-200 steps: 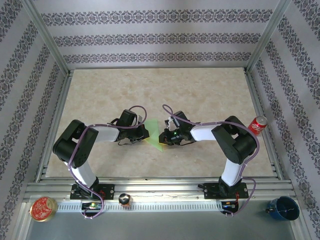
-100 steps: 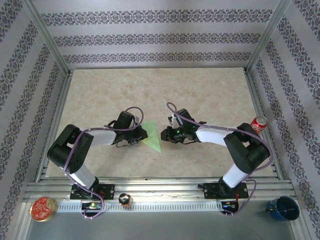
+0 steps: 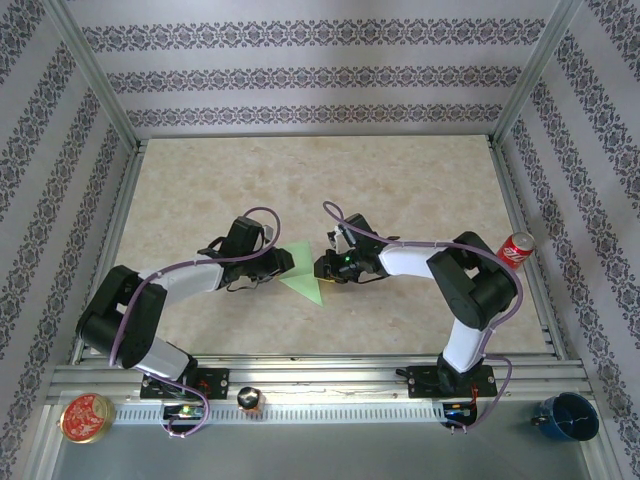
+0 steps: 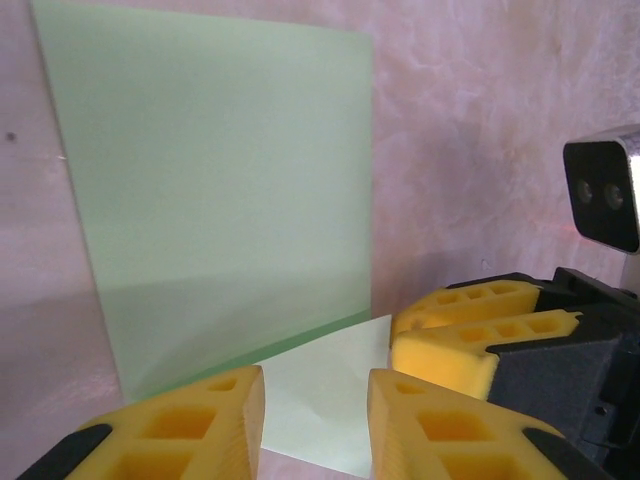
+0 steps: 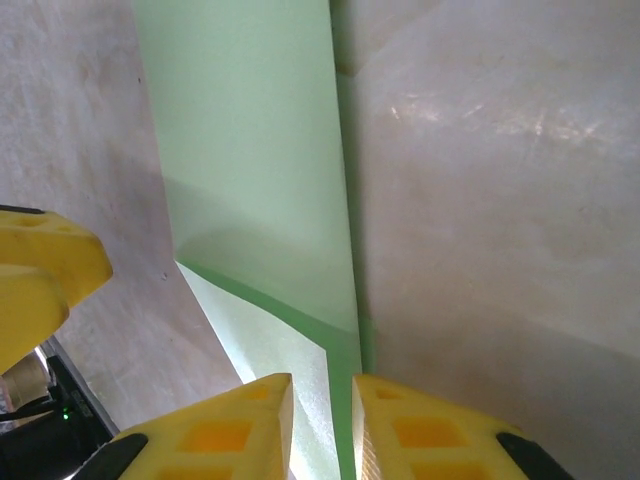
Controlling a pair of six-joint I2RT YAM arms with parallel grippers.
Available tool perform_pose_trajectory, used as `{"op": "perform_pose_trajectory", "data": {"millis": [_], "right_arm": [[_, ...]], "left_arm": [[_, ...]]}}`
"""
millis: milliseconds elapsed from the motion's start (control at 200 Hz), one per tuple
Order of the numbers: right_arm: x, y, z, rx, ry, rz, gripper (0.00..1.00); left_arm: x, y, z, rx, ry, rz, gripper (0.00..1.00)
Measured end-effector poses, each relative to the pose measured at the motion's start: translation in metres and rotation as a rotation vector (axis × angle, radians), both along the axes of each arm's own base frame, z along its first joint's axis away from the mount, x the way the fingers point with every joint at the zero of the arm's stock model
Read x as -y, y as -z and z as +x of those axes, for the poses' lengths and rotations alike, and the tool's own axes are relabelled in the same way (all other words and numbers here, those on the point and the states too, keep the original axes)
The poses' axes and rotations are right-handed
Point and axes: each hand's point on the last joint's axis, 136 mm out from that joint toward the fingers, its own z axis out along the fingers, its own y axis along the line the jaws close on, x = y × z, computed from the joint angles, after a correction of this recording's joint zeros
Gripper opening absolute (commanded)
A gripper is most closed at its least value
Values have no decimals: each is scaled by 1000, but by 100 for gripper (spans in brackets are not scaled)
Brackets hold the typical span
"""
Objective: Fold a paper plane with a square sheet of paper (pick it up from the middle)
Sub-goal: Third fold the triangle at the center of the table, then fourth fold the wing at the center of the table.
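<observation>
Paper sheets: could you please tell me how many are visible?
1: the square sheet of paper, between the left gripper and right gripper; another underneath could be hidden.

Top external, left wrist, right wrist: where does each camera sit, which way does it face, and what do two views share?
Top external: above and behind the bases, looking down on the table; both arms, left gripper, right gripper.
Left wrist: on the left wrist, looking past its own yellow fingers at the square sheet of paper; right gripper too.
Right wrist: on the right wrist, looking past its own fingers along the sheet.
Shared: both wrist views show the sheet's folded flap.
</observation>
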Motion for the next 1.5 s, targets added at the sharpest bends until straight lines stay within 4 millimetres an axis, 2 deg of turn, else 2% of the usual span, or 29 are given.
{"op": "perform_pose_trajectory", "data": {"millis": [390,570,679,959,1499], "right_arm": [[-6,1,2,-2,-13,30,18],[-7,3,3,-8,-6,32,11],[-9,1,5,-2,-2,44,10],[-10,0,3,-2,-6,65,7],[-7,-11,3,14,-2,124,5]], "left_arm": [[-10,1,4,-13,-25,-11,34],[-13,2,3,-17,-32,-9,34],[-15,2,4,-16,-38,-9,34],[-19,-7,8,9,-51,-19,34],[-21,-3,3,-15,-66,-24,41]]}}
